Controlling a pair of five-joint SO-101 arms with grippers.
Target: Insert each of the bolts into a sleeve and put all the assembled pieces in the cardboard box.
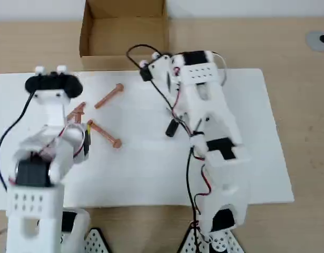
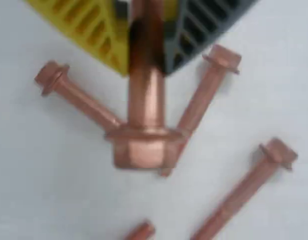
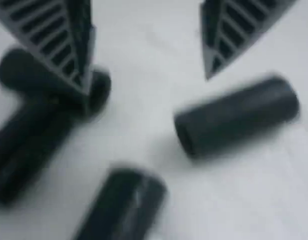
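Bolt-and-sleeve station, two arms: one bolt gripped, sleeves loose, box at the far edge.
Left end effector [image 2: 145, 67], over the left part of the white mat [image 1: 246, 158] on the worktop [image 1: 304, 105]: yellow and black fingers clamped on the shank of a copper bolt [image 2: 145, 110], head outward, upper shank hidden between the fingers. Loose bolts [image 2: 76, 97] lie flat on the mat beneath and beside it, two partly covered by the held one, two cut off at the picture edge. Right end effector [image 3: 147, 85], mid-mat: fingers spread wide, holding nothing, above four black sleeves [image 3: 236, 120] lying on their sides, one partly behind a finger, one blurred and cut off. From above, the arm hides all but one. Cardboard box [image 1: 84, 31], far edge of the worktop beyond the mat: top open, brown floor showing, far side cut off.
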